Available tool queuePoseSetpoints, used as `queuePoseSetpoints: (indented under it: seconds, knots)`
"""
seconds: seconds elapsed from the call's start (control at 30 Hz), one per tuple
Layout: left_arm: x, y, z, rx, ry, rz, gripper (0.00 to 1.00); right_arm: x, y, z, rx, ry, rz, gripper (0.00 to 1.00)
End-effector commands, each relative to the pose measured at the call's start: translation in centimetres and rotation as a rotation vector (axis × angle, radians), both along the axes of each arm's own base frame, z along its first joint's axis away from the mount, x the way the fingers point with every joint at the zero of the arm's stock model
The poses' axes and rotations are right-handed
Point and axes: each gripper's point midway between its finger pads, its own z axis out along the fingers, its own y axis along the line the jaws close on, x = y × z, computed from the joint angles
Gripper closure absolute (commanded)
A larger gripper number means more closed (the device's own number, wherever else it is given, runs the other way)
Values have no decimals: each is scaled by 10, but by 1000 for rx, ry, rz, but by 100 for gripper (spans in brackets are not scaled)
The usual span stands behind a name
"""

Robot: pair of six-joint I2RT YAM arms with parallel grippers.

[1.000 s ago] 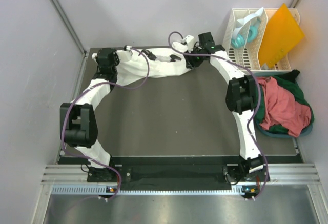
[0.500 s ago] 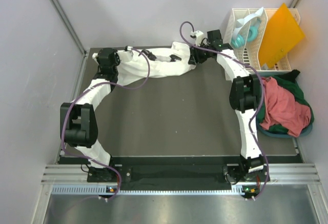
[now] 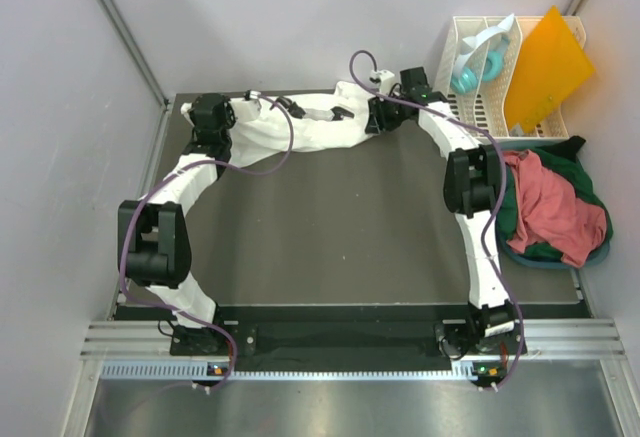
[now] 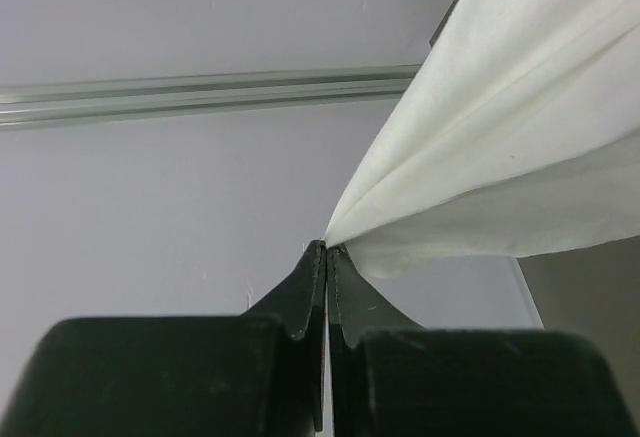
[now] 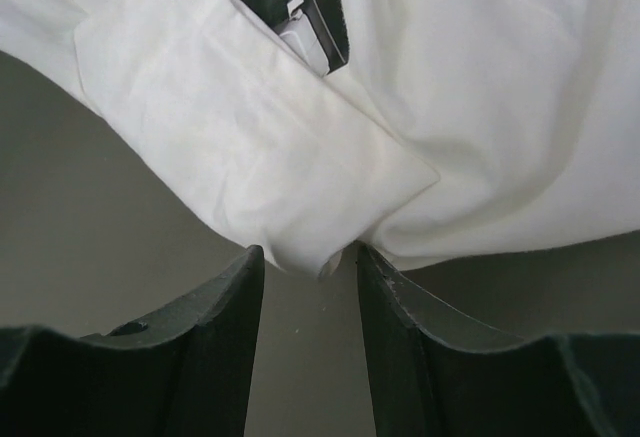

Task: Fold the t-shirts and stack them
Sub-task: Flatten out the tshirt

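The large white t-shirt (image 3: 310, 129) lies bunched in a long strip along the table's back edge. At its left end my left gripper (image 3: 252, 102) is shut on a pinched corner of it, and the cloth (image 4: 500, 137) fans out to the right from the closed tips (image 4: 326, 247). My right gripper (image 3: 373, 117) stands open at the shirt's right end. A folded edge of the white cloth (image 5: 260, 137) sits just at the mouth of the gap (image 5: 310, 257), ungripped. A salmon-red t-shirt (image 3: 555, 207) and a dark green one (image 3: 520, 242) lie heaped at the table's right edge.
A white slatted rack (image 3: 462, 32) stands at the back right, holding a stiff orange sheet (image 3: 545, 57) and a teal object (image 3: 465, 79). Grey walls close in on the left and at the back. The dark table top (image 3: 330, 227) spreads between the arms.
My right wrist swung a little right and then down, and its gripper now sits at the white shirt's right end. The left arm and its grip have not moved.
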Motion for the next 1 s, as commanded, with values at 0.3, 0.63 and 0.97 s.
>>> queuePoseSetpoints:
  seconds: [0.3, 0.63, 0.97]
  knots:
    - [7, 0, 28, -5, -84, 16, 100, 26, 12, 52, 30, -167, -1, 72]
    - [10, -3, 20, -18, -75, 16, 100, 26, 9, 51, -2, -181, 5, 100]
    - [16, 6, 65, -10, -200, 37, 100, 26, -30, 199, -195, -567, -33, 100]
